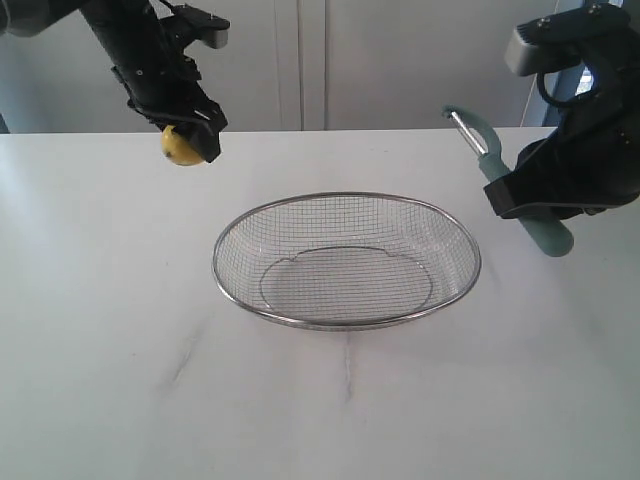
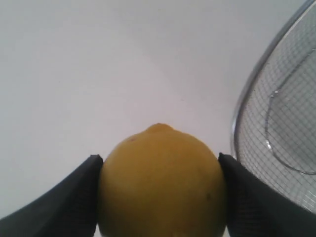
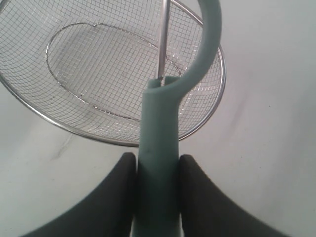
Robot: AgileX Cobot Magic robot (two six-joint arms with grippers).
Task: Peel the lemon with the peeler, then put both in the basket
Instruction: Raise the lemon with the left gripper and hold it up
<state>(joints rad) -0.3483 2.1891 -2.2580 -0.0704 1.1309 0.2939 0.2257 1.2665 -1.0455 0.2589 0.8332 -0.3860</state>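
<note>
A: Where's the lemon (image 1: 180, 148)?
B: Far left, over the desk (image 1: 100, 350), clamped in the left claw (image 1: 190, 135).
A: And the peeler (image 1: 478, 145)?
B: On the right. The right claw (image 1: 545, 200) grips its handle, head tilted up and left.
A: The basket (image 1: 345, 197)?
B: Mid-desk, between them.

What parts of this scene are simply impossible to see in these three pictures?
Exterior view: left tool partly covers the lemon; its far side is unseen.
Exterior view: right tool hides the middle of the peeler's handle.
Left wrist view: the picture's edge cuts off most of the basket.
</note>
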